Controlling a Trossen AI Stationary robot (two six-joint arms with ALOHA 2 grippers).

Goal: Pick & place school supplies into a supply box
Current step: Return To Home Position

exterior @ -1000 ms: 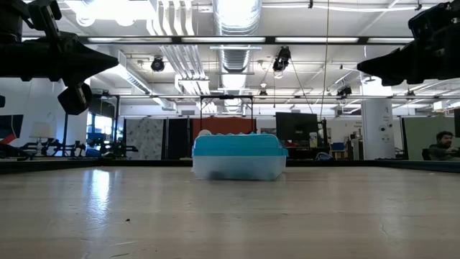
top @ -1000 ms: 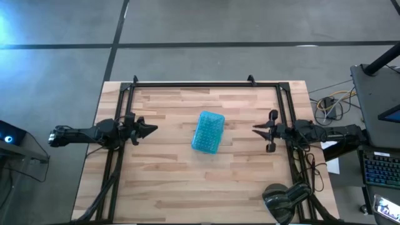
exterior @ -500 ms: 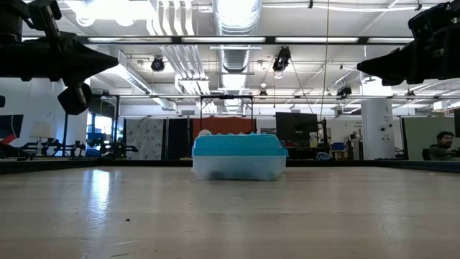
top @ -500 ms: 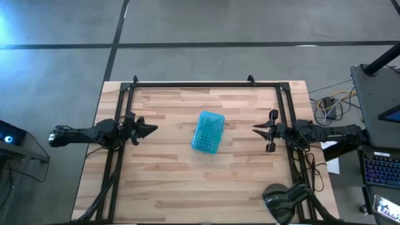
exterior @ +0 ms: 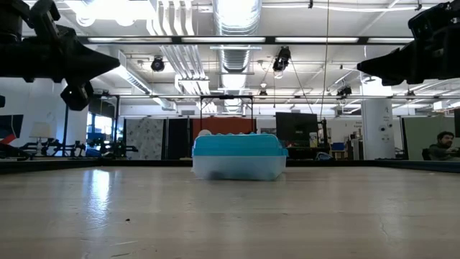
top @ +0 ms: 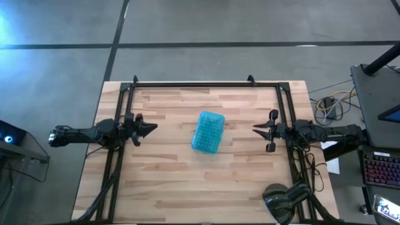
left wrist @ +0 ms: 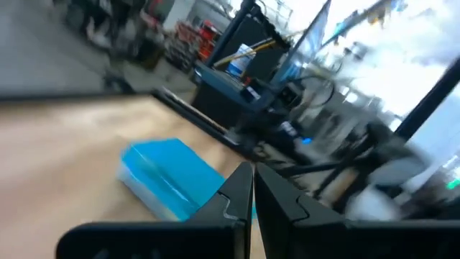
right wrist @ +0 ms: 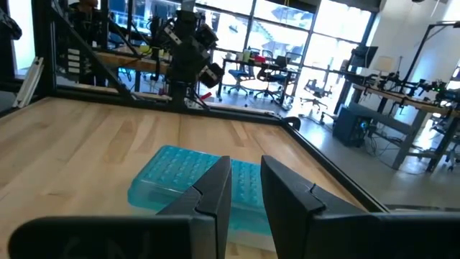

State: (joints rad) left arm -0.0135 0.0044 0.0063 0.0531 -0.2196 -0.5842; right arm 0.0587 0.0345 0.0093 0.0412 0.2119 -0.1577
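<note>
Left hand (top: 150,129) shifted slightly — supply box (top: 208,132), right hand (top: 256,130) unmoved.

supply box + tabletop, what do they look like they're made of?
Supply box: likely molded plastic, translucent teal on top with a dimpled surface, a paler clear half beneath in the low view. Tabletop: wood, joined light strips with visible grain, smooth with a faint sheen; possibly sealed.

No text, label, brand, number or sign can be read anywhere, neither on the translucent teal plastic box with its clear lower half (top: 208,132), nor on the pale wooden-plank bench (top: 162,181) under it, nor on the dark screen (exterior: 295,128) in the room behind.
</note>
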